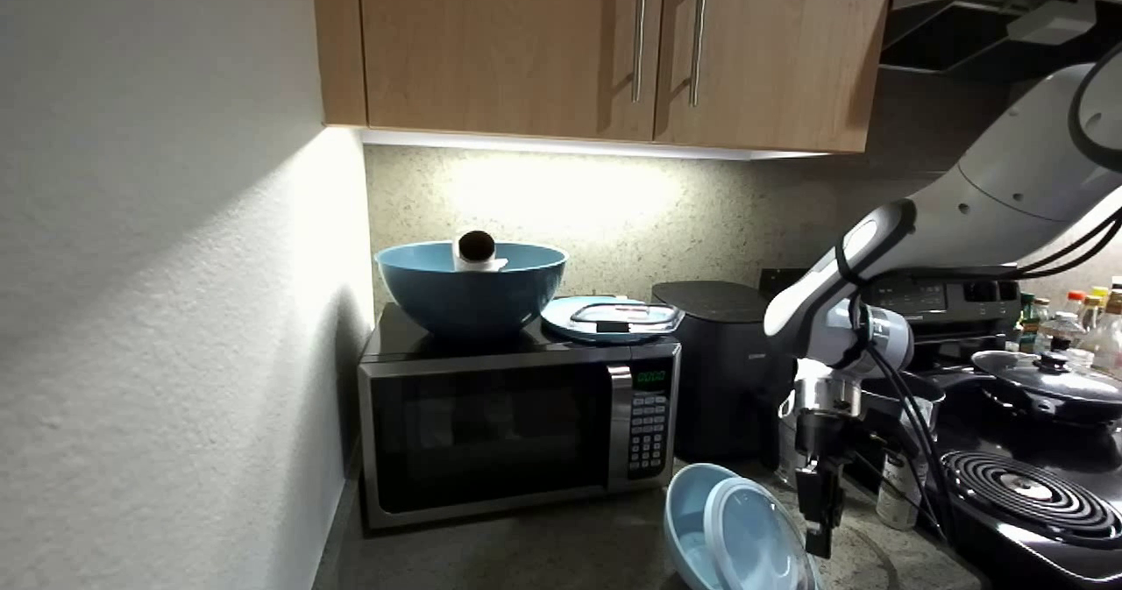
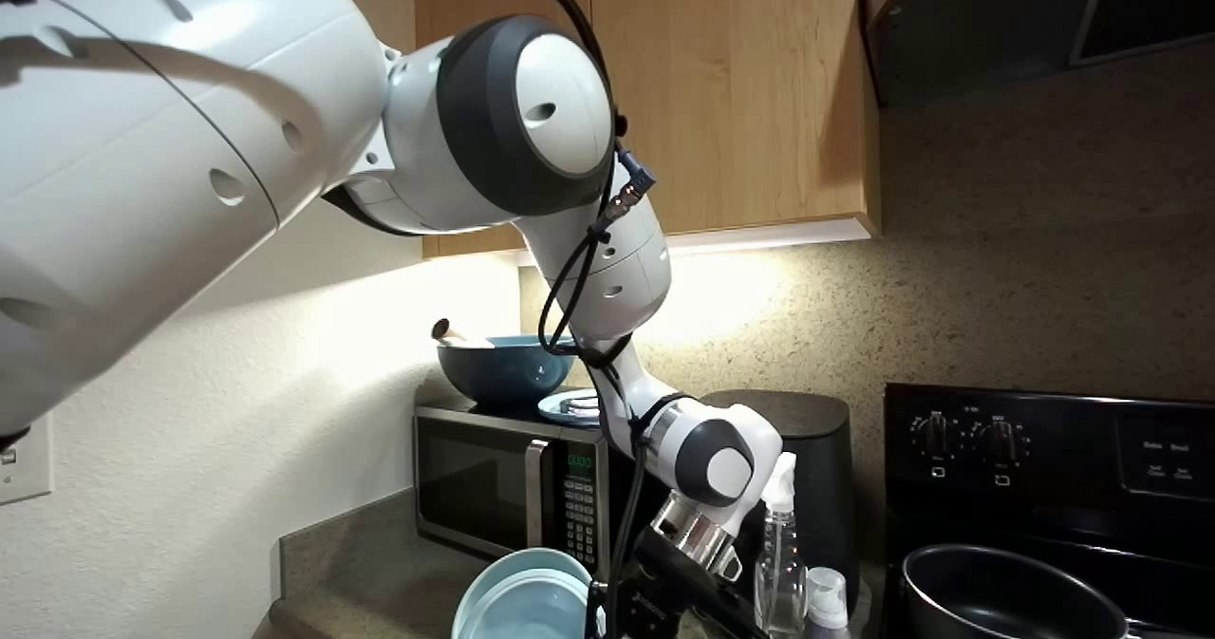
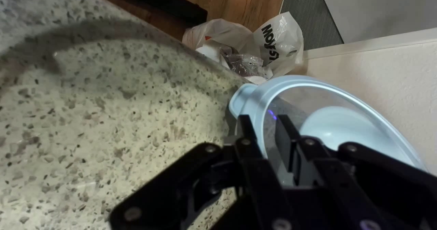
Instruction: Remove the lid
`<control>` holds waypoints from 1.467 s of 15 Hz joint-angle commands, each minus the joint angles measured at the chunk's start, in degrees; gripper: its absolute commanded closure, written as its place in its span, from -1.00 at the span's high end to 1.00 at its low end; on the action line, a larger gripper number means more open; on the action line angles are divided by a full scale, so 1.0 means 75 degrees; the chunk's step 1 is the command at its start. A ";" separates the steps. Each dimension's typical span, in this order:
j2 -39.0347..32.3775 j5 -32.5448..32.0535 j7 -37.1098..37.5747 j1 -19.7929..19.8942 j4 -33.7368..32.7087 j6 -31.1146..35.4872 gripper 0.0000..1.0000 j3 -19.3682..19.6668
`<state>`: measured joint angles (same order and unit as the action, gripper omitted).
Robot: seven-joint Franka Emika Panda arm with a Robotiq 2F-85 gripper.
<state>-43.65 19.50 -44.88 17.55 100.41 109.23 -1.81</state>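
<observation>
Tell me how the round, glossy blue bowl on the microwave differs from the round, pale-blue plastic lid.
Shade: the round, glossy blue bowl is darker outside than the round, pale-blue plastic lid.
Shape: the bowl is deep; the lid looks shallow, with a lighter ring near its rim.
Pose: the bowl sits upright; the lid is tilted.
Shared: both are round and blue-toned.

The speckled counter (image 3: pixel 129 127) carries a microwave (image 1: pixel 491 432), black appliance (image 1: pixel 714 380), bottles (image 2: pixel 780 563) and bowl (image 1: pixel 687 520) (tilted).
</observation>
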 commanded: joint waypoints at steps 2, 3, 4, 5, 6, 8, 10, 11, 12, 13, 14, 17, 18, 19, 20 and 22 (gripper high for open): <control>-0.0010 -0.0052 -0.0007 0.0042 -0.0019 -0.0021 0.20 -0.0043; -0.0011 -0.0063 -0.0050 0.0054 -0.0025 -0.0042 0.32 -0.0050; -0.0033 -0.0046 -0.0119 0.0094 -0.0064 -0.0110 0.47 -0.0070; -0.0045 -0.0046 -0.0138 0.0101 -0.0077 -0.0126 0.58 -0.0075; -0.0120 -0.0074 -0.0184 0.0113 -0.0156 -0.0191 0.72 -0.0081; -0.0274 -0.0218 -0.0359 0.0121 -0.0310 -0.0340 0.96 -0.0082; -0.0469 -0.0442 -0.0598 0.0116 -0.0521 -0.0533 1.00 -0.0055; -0.0570 -0.0574 -0.0730 0.0115 -0.0634 -0.0633 1.00 -0.0048; -0.0875 -0.0692 -0.0789 0.0087 -0.0955 -0.0748 1.00 -0.0058; -0.1012 -0.0786 -0.0870 0.0089 -0.1109 -0.0845 1.00 -0.0061; -0.1146 -0.0881 -0.0922 0.0087 -0.1244 -0.0913 1.00 -0.0051; -0.1311 -0.1115 -0.0809 -0.0014 -0.1413 -0.0881 1.00 0.0026; -0.1194 -0.0917 -0.0696 0.0035 -0.1230 -0.0814 1.00 -0.0056; -0.1237 -0.0956 -0.0695 0.0025 -0.1274 -0.0831 1.00 -0.0058; -0.1250 -0.0974 -0.0695 0.0017 -0.1293 -0.0843 1.00 -0.0057; -0.1170 -0.0975 -0.0581 -0.0034 -0.1175 -0.0638 1.00 -0.0014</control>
<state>-52.85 12.50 -50.27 17.32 90.97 103.01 -1.91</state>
